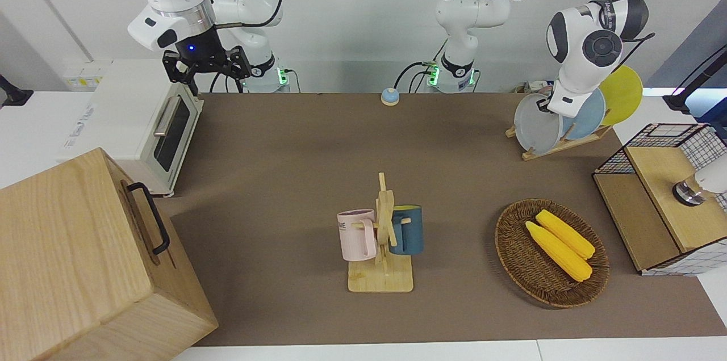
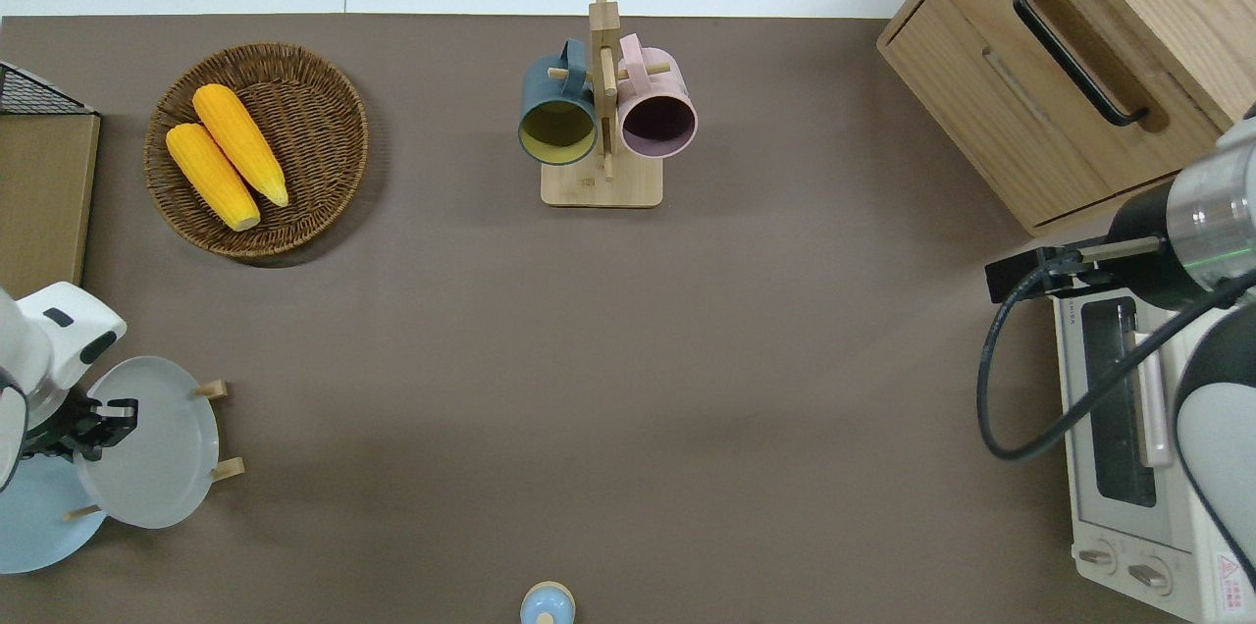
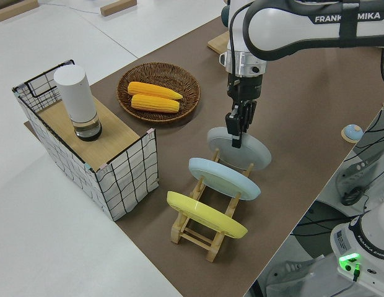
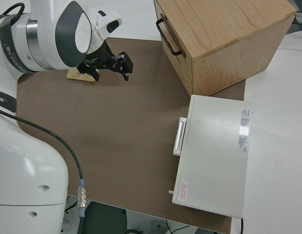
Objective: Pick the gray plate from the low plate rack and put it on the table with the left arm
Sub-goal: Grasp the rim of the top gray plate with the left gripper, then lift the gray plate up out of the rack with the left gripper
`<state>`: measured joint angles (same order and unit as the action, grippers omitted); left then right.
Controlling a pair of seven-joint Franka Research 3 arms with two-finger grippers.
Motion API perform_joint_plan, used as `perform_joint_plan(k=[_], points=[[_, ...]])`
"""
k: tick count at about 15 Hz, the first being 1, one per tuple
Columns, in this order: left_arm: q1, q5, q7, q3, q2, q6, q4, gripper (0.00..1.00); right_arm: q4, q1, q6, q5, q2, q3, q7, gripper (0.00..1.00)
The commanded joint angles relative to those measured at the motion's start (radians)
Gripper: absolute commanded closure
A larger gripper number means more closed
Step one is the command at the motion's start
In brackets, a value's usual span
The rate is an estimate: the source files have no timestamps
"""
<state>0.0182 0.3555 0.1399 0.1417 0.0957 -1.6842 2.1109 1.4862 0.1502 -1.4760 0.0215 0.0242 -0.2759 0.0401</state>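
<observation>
The gray plate [image 1: 534, 128] leans in the slot of the low plate rack [image 1: 565, 144] farthest from the robots, at the left arm's end of the table [image 1: 295, 168]. It also shows in the overhead view [image 2: 157, 457] and the left side view [image 3: 248, 151]. My left gripper [image 1: 546, 104] comes down onto the plate's upper rim, with its fingers on either side of the rim [image 3: 235, 131], shut on it. The plate's lower edge still sits in the rack [image 3: 201, 238]. My right gripper [image 1: 205, 72] is parked and open.
A light-blue plate [image 1: 590, 114] and a yellow plate [image 1: 623, 94] stand in the same rack. A wicker basket [image 1: 514, 259] with corn, a wire crate [image 1: 661, 202], a mug stand [image 1: 381, 247], a toaster oven [image 1: 153, 128], a wooden cabinet [image 1: 85, 259] and a blue bell [image 1: 389, 96] are about.
</observation>
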Motion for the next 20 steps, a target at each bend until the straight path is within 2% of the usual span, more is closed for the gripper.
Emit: perform_joint_plan(k=[1,4,9,11,18,20], points=[[-0.001,0.013,0.006,0.015,0.007,-0.023,0.014,1.0,-0.009,0.019,0.014,0.001,-0.001,-0.017,0.012,0.017],[0.0,0.014,0.001,0.015,0.012,0.004,-0.029,1.0,-0.009,0.019,0.013,0.001,-0.001,-0.017,0.012,0.017],[0.014,0.008,-0.002,0.007,0.013,0.116,-0.143,1.0,-0.009,0.019,0.014,0.001,-0.003,-0.017,0.012,0.017],[0.014,-0.021,-0.003,0.001,0.013,0.149,-0.175,1.0,-0.009,0.019,0.013,0.001,-0.001,-0.017,0.012,0.017],[0.006,-0.271,0.003,-0.005,0.012,0.155,-0.183,1.0,-0.009,0.019,0.014,0.001,-0.003,-0.017,0.012,0.017],[0.002,-0.37,0.0,-0.004,0.009,0.138,-0.167,1.0,-0.009,0.019,0.013,0.001,-0.003,-0.017,0.012,0.017]])
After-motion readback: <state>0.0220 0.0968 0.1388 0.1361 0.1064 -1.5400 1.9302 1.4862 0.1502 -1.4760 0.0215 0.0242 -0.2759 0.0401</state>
